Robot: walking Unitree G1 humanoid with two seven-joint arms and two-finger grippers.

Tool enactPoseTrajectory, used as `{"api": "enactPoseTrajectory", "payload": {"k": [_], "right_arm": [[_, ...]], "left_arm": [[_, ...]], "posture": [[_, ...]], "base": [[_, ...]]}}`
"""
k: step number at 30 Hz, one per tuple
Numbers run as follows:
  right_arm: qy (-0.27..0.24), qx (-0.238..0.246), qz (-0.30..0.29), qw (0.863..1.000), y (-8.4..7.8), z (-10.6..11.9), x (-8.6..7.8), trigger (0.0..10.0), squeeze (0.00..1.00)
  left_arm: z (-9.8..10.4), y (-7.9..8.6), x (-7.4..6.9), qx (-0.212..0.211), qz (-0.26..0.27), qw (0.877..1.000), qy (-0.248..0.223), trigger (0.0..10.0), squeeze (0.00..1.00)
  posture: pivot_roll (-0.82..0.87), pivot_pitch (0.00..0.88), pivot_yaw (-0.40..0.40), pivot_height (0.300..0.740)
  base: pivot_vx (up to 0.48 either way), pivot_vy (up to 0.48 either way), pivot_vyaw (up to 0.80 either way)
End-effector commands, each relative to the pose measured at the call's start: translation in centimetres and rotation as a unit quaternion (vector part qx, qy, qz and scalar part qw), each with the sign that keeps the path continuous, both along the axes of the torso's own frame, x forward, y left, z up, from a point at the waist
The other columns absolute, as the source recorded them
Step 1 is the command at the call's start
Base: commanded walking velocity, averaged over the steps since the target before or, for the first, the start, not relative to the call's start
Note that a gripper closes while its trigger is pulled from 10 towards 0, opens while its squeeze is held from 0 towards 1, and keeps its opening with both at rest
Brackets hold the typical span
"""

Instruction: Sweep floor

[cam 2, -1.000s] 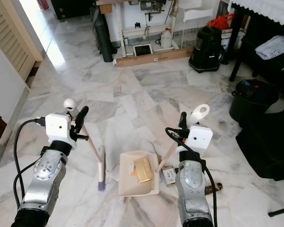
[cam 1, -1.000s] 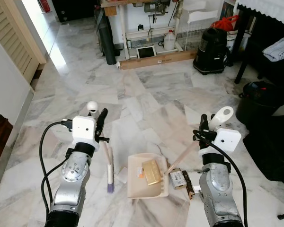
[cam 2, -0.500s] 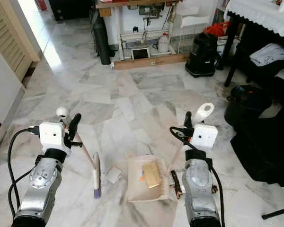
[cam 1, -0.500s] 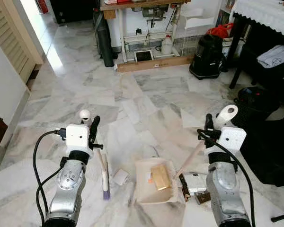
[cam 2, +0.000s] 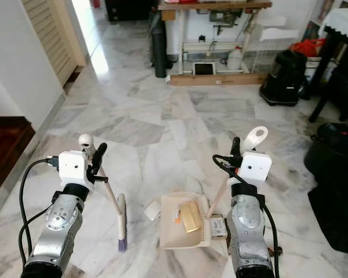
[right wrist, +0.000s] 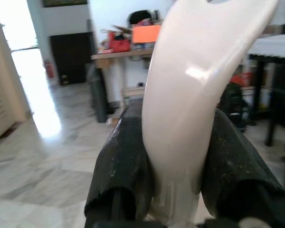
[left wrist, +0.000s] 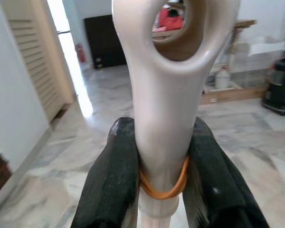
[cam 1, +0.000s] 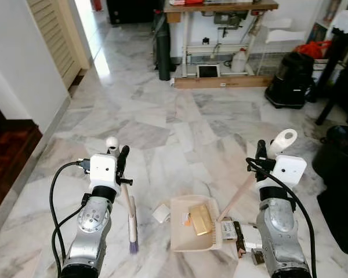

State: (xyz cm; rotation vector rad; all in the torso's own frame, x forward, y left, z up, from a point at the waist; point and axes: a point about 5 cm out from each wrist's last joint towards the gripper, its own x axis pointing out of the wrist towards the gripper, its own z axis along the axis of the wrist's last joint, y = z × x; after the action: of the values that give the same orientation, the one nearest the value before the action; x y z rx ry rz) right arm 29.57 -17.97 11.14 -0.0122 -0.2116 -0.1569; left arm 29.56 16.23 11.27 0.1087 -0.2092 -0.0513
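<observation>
Now, on the left, the left hand (cam 1: 122,164) is clamped on the cream plastic handle of a small brush (cam 1: 130,217), black fingers (left wrist: 113,180) pinching the stem just below its hanging loop, an orange rubber band around it. The brush's long axis runs from that hand down and slightly inward to the marble floor (cam 1: 180,124), where the purple-tipped bristles rest well left of the pan.

Moving across, a small white square scrap (cam 1: 160,212) lies on the floor between the bristles and the pan, just beside the pan's left edge. That gap is what the next stroke turns on: as I judge it, the brush must travel rightward to push the scrap toward the pan, and the left arm is the nearer one.

Next, the beige plastic dustpan (cam 1: 196,225) sits flat, already carrying a glossy golden rectangular packet (cam 1: 200,218). Its pale handle slants up to the right hand (cam 1: 261,157), closed tight around it.

Further right, a white carton (cam 1: 228,230) lies touching the pan's right side and a dark brown bar lies just beyond it, not yet collected.
</observation>
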Motion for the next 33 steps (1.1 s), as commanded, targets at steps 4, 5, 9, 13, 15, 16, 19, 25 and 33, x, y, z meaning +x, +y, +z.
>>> {"api": "enactPoseTrajectory", "payload": {"k": [4,5,9,13,15,16,19,25,33], "right_arm": [[-0.023,0.003,0.008,1.0,0.6,1.1,0.6,10.0,0.0],[-0.021,0.006,0.011,1.0,0.8,1.0,0.6,10.0,0.0],[-0.019,0.012,0.026,0.999,1.5,1.0,0.5,10.0,0.0],[-0.017,0.013,0.031,0.999,1.7,0.9,0.7,10.0,0.0],[-0.017,0.014,0.032,0.999,1.7,1.0,0.8,10.0,0.0],[-0.017,0.014,0.032,0.999,1.7,1.0,0.8,10.0,0.0],[-0.018,0.013,0.027,0.999,1.3,1.2,1.0,10.0,0.0],[-0.017,0.009,0.027,0.999,1.1,1.1,1.0,10.0,0.0],[-0.013,0.012,0.031,0.999,1.4,0.9,1.0,10.0,0.0]], "left_arm": [[0.9,-0.4,0.0,0.009,-0.002,1.0,-0.028,10.0,0.0],[0.8,-0.4,0.0,0.01,-0.002,1.0,-0.027,10.0,0.0],[0.5,-0.1,-0.1,0.014,0.008,1.0,-0.021,10.0,0.0],[0.5,-0.1,-0.2,0.016,0.01,1.0,-0.022,10.0,0.0],[0.5,-0.1,-0.3,0.019,0.011,1.0,-0.022,10.0,0.0],[0.5,-0.1,-0.3,0.019,0.011,1.0,-0.022,10.0,0.0],[0.4,0.0,-0.4,0.02,0.014,0.999,-0.02,10.0,0.0],[0.2,-0.2,-0.3,0.017,0.014,1.0,-0.017,10.0,0.0],[0.2,-0.5,-0.2,0.014,0.015,1.0,-0.018,10.0,0.0]], "posture": [[0.07,0.0,0.024,0.74],[0.07,0.0,0.019,0.74],[0.08,0.0,0.01,0.74],[0.09,0.0,0.006,0.74],[0.09,0.0,0.003,0.74],[0.09,0.0,0.003,0.74],[0.09,0.0,0.001,0.74],[0.08,0.0,-0.001,0.74],[0.09,0.0,-0.005,0.74]], "base": [[0.0,0.0,0.79],[0.0,0.0,0.79],[0.0,0.0,0.79],[0.0,0.0,0.79],[0.0,0.0,0.79],[0.0,0.0,0.79],[0.0,0.0,0.79],[0.0,0.0,0.79],[0.0,0.0,0.79]]}}
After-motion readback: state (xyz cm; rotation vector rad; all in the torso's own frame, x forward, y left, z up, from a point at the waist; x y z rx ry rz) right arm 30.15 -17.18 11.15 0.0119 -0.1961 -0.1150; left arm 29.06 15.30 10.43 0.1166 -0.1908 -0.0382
